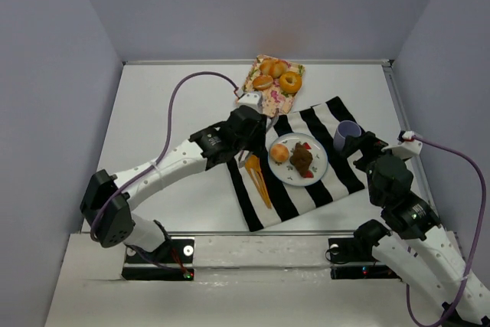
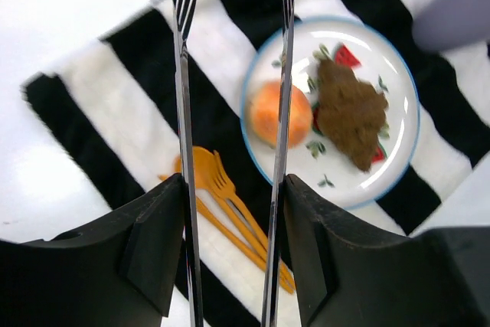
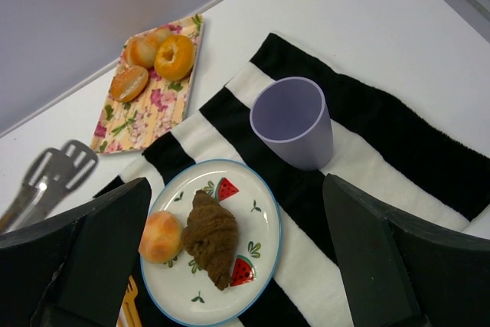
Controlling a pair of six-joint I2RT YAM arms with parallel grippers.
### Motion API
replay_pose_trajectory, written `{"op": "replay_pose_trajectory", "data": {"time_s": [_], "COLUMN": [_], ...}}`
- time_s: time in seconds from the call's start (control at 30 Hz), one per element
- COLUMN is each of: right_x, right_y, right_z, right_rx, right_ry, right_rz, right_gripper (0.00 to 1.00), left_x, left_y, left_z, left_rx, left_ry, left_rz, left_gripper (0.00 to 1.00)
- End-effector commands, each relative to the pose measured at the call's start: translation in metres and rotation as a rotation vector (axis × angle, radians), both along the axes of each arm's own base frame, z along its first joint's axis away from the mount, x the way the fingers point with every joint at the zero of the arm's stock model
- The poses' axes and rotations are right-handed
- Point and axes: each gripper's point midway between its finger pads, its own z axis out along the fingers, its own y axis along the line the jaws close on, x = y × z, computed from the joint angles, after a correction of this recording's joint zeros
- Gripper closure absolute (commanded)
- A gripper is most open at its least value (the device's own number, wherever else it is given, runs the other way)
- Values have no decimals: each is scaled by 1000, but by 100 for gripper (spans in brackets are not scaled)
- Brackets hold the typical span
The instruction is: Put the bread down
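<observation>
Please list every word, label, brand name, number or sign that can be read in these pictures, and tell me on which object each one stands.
There is no readable text in any of the three views.
The plate has only watermelon and leaf pictures, no words.
The tray has a flower pattern only.
The purple cup is plain, with no print visible.
The striped cloth has black and white stripes and no label in view.

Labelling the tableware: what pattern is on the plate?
The plate is white, blue-rimmed, with watermelon slices and leaves; right wrist view shows it best.
</observation>
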Motion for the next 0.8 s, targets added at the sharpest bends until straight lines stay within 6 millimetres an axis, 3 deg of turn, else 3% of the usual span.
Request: {"op": "replay_pose_trajectory", "data": {"time_s": [0.0, 0.03, 0.17, 0.2, 0.27, 0.3, 0.37, 0.4, 0.47, 0.5, 0.53, 0.67, 0.77], "right_x": [0, 0, 0, -1, -1, -1, -1, -1, -2, -2, -2, -2, -1], "right_y": [-7, -8, -11, -13, -15, -17, -19, -20, -23, -24, -24, -25, -26], "right_z": [8, 8, 8, 8, 8, 8, 7, 7, 7, 7, 7, 5, 5], "right_rx": [15, 10, 5, -3, -12, -14, -21, -29, -38, -39, -40, -48, -69], "right_ry": [-39, -39, -41, -39, -37, -39, -37, -33, -31, -31, -32, -26, -17], "right_rz": [-37, -41, -58, -68, -78, -91, -100, -103, -119, -122, -125, -133, -133], "right_gripper": [0, 0, 0, 0, 0, 0, 0, 0, 0, 0, 0, 0, 0], "left_x": [55, 74, 112, 130, 148, 163, 179, 187, 200, 203, 208, 212, 211], "left_y": [54, 82, 124, 141, 156, 173, 181, 185, 194, 195, 199, 205, 209], "left_z": [39, 32, 15, 10, 3, -11, -20, -41, -52, -72, -76, -103, -106], "left_rx": [-42, -36, 8, 7, -2, 2, -12, 7, 20, 42, 46, 50, 62], "left_ry": [-121, -108, -93, -85, -62, -38, -20, 21, 42, 87, 94, 151, 163], "left_rz": [189, 259, 347, 384, 402, 434, 444, 448, 469, 465, 476, 483, 495], "left_gripper": [39, 39, 38, 37, 36, 36, 37, 37, 37, 37, 37, 32, 21]}}
